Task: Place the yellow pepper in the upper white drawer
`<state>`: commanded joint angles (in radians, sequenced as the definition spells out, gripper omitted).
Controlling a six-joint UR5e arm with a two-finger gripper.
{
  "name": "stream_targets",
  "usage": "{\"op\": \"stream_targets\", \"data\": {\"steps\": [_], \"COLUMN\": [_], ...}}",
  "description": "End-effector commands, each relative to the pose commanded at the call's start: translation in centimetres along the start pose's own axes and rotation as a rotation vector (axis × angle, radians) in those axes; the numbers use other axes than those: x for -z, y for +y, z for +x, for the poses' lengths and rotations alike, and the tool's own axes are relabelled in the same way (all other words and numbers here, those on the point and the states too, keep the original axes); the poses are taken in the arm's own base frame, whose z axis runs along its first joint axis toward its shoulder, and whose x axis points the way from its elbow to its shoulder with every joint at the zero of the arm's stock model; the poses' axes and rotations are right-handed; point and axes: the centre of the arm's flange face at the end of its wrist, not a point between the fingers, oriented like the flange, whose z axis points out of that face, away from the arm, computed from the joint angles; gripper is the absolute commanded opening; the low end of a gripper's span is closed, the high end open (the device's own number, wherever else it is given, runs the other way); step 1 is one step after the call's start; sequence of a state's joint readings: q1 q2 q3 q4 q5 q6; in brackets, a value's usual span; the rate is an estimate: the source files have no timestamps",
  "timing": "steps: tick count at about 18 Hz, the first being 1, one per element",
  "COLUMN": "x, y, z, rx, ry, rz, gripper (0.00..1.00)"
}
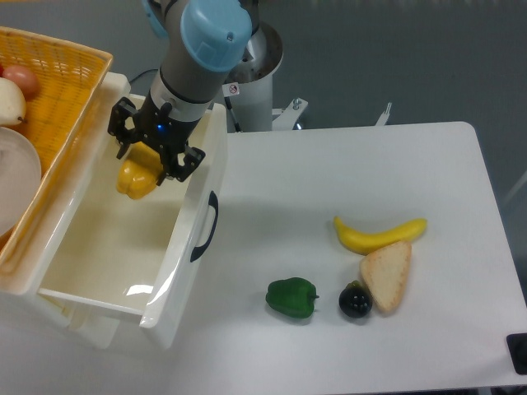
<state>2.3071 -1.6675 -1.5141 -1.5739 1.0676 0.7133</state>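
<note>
The yellow pepper (pixel 136 178) hangs between my gripper's fingers, over the open inside of the upper white drawer (pixel 107 247). My gripper (pixel 153 161) points down and is shut on the pepper's top. The drawer is pulled out, with its black curved handle (pixel 206 227) on the front facing right. The pepper is above the drawer's back part, and I cannot tell whether it touches the floor.
A yellow-orange woven basket (pixel 66 90) with food items sits on top at the left. On the table to the right lie a green pepper (pixel 292 297), a dark round fruit (pixel 355 300), a bread slice (pixel 387 275) and a banana (pixel 379 234).
</note>
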Motion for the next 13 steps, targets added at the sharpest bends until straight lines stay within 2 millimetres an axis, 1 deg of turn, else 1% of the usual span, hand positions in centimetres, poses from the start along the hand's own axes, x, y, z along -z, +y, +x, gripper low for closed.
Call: {"op": "stream_targets", "data": {"steps": [3, 6, 9, 13], "x": [0.3, 1.3, 3.1, 5.2], "y": [0.0, 0.0, 0.2, 1.5], "z": [0.1, -0.7, -2.6, -5.6], "rx": [-0.004, -0.003, -0.006, -0.043], "ry": [-0.004, -0.026, -0.075, -0.117], "rz": [0.007, 0.031, 0.085, 0.120], "gripper": [1.00, 1.00, 1.00, 1.00]}}
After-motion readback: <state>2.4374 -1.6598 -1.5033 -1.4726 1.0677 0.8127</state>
